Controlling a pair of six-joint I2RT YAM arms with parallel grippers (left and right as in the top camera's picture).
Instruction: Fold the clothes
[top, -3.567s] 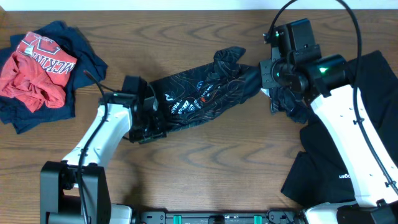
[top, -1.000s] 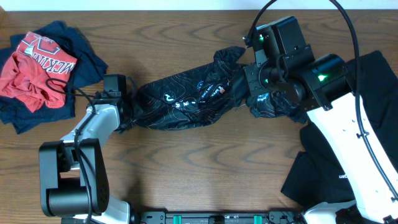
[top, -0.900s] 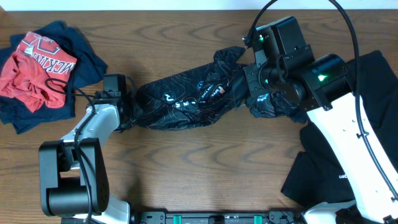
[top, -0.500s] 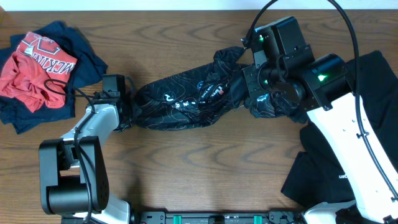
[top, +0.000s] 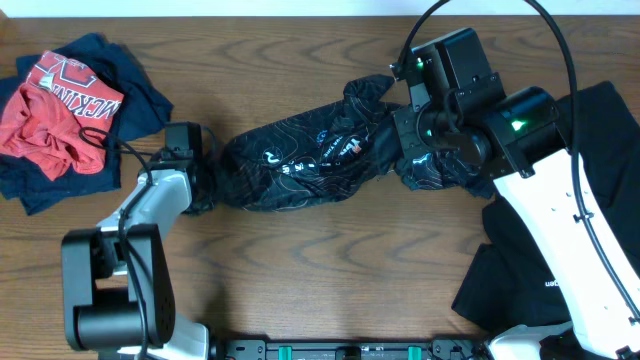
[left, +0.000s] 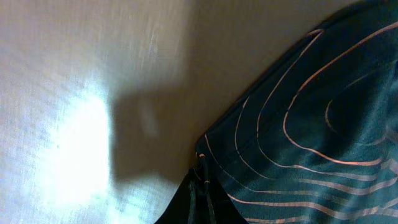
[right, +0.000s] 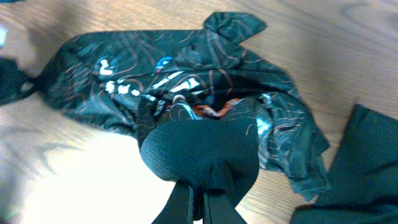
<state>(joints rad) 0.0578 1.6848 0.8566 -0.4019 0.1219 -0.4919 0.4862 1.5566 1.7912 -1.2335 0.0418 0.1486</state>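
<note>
The black jersey (top: 300, 160), printed with thin contour lines and small bright logos, lay bunched in a long band across the middle of the wooden desk (top: 330, 270), running from lower left to upper right; its left end met the left arm (top: 150, 205) and its right end sat under the wrist of the right arm (top: 560, 230).

In the left wrist view the left jaws looked closed on a dark pinch of the jersey's hem at the bottom edge, though the picture was blurred there; the lined cloth (left: 323, 124) filled the right half of that view, with bare desk to the left.

In the right wrist view the right jaws were closed on a rounded fold of plain black cloth drawn up from the jersey, the printed body (right: 124, 87) spread on the desk beyond it.

A red shirt (top: 50, 115) with white lettering lay crumpled on a navy garment (top: 145, 100) at the far left corner, well apart from the jersey; a plain black garment (top: 605, 130) lay at the right edge, partly under the right arm.
</note>
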